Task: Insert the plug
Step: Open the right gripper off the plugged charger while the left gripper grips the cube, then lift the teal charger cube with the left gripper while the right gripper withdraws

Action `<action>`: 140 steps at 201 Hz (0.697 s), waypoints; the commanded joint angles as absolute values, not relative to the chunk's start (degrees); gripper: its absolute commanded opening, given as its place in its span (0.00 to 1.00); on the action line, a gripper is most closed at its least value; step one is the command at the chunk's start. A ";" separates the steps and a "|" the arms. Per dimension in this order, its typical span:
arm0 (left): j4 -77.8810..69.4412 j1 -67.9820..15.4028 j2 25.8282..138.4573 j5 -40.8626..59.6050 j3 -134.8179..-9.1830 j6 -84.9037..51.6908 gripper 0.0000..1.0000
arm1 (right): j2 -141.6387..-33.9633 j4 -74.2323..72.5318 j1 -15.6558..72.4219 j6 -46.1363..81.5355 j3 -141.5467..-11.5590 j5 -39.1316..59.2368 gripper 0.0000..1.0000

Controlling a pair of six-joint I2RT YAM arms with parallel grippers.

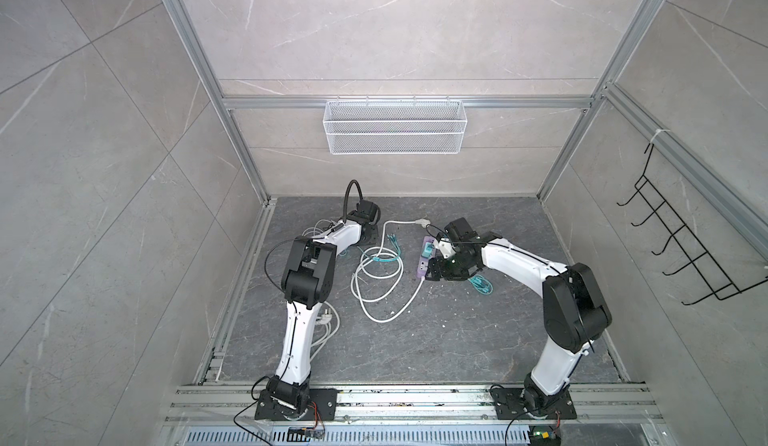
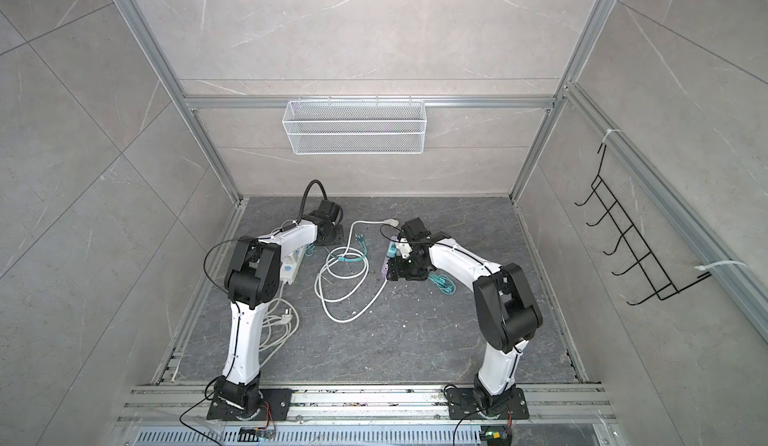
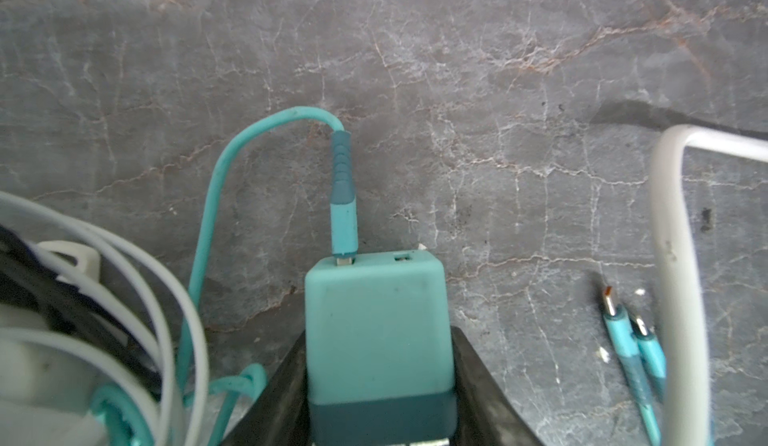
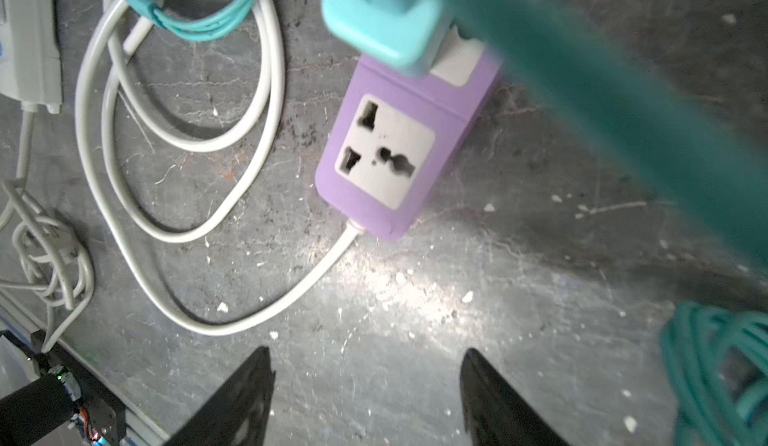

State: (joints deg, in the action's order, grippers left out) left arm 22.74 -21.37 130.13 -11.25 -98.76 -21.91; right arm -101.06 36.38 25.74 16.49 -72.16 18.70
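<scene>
Left gripper [image 3: 380, 340] holds the teal plug [image 3: 374, 298] in the left wrist view. One black finger [image 3: 282, 381] presses on each side of it. A teal cable [image 3: 208, 224] goes into the plug's free end. The grey floor [image 3: 498, 132] is behind it. A fat white cord [image 3: 673, 278] bends close by, and two loose teal cable tips [image 3: 623, 340] lie just beside the cord. Thin white wires [image 3: 166, 319] are bunched on the plug's other side.

In the right wrist view, the right gripper [image 4: 370, 398] is wide open with nothing between its fingers. It hangs over the floor near a purple strip [image 4: 455, 107]. One socket [image 4: 384, 151] on the strip is free. A second plug [image 4: 380, 16], also teal, sits in the next socket. The white cord runs from the strip's end and loops on the floor.

In both top views, the left gripper [image 1: 368, 236] [image 2: 330, 234] is at the upper middle of the floor, left of center. The arm hides the plug there. The right gripper [image 1: 430, 275] [image 2: 390, 275] is right of center, at the near end of the purple strip [image 1: 424, 263] [image 2: 384, 265]. I cannot tell if they touch. The cord's loops lie between the two grippers.
</scene>
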 commanded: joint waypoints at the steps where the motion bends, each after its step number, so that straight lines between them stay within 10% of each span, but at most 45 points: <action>1: 20.65 -21.04 129.53 -9.75 -98.08 -19.11 0.25 | -95.96 37.37 25.59 17.05 -70.02 20.65 0.72; 140: 15.36 -22.14 121.67 -4.57 -91.89 -8.96 0.15 | -89.53 40.48 25.47 14.94 -68.60 20.22 0.72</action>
